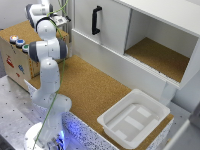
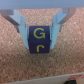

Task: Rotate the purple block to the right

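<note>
In the wrist view a dark purple block with yellow letters is held low, close above the cork surface. My gripper has one finger on each side of it, and the fingertips press against the block's sides, so it is shut on the block. In the exterior view the gripper reaches down at the back, on the exterior view's left, by the cabinet's corner. The block is hidden there behind the arm and hand.
A white cabinet with a black handle and an open compartment stands along the back. A white tray sits at the table's front on the exterior view's right. A wooden box with coloured buttons stands on the exterior view's left.
</note>
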{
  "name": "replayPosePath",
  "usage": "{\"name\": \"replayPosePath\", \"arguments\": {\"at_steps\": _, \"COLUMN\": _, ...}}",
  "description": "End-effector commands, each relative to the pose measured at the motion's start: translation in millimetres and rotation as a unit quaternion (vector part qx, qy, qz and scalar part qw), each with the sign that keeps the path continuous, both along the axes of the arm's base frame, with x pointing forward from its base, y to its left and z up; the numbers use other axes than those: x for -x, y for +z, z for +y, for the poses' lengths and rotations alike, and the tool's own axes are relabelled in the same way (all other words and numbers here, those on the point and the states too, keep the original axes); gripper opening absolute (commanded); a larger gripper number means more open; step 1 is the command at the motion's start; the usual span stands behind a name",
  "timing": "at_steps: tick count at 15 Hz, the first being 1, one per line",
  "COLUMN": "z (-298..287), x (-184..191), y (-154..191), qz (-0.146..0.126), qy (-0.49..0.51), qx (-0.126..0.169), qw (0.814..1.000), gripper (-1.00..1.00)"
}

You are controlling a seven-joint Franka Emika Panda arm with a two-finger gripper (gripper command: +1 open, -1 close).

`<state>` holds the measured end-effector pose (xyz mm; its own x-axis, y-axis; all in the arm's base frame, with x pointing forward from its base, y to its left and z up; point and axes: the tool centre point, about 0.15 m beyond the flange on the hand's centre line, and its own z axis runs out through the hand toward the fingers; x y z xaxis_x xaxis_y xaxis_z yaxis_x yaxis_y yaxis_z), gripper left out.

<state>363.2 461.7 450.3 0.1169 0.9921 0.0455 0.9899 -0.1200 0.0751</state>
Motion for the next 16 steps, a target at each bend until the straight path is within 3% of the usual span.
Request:
{"name": "replayPosePath", "arguments": {"at_steps": 1, "z": 0.0, "x": 22.9, "y": 29.7, "qz": -0.004, "qy": -0.067, "qx": 0.014, "qw": 0.998, "gripper": -1.00}}
{"name": "replayPosePath", "arguments": {"at_steps": 3, "z": -2.9, "x": 25.6, "y": 31.9, "qz": 0.013, "qy": -0.117, "qx": 0.016, "qw": 0.993, "gripper": -1.00}}
{"name": "replayPosePath", "arguments": {"at_steps": 4, "z": -4.1, "x": 25.4, "y": 35.0, "qz": 0.042, "qy": -0.153, "qx": 0.004, "qw": 0.987, "gripper": -1.00}}
{"name": "replayPosePath", "arguments": {"at_steps": 6, "z": -2.1, "x": 27.3, "y": 41.6, "qz": 0.050, "qy": -0.186, "qx": -0.003, "qw": 0.981, "gripper": -1.00}}
{"name": "replayPosePath", "arguments": {"at_steps": 8, "z": -1.3, "x": 26.1, "y": 39.7, "qz": 0.053, "qy": -0.206, "qx": 0.010, "qw": 0.977, "gripper": -1.00}}
{"name": "replayPosePath", "arguments": {"at_steps": 14, "z": -7.3, "x": -3.8, "y": 37.8, "qz": -0.009, "qy": -0.288, "qx": 0.018, "qw": 0.957, "gripper": -1.00}}
{"name": "replayPosePath", "arguments": {"at_steps": 16, "z": -4.7, "x": -14.3, "y": 35.6, "qz": -0.006, "qy": -0.343, "qx": 0.007, "qw": 0.939, "gripper": -1.00}}
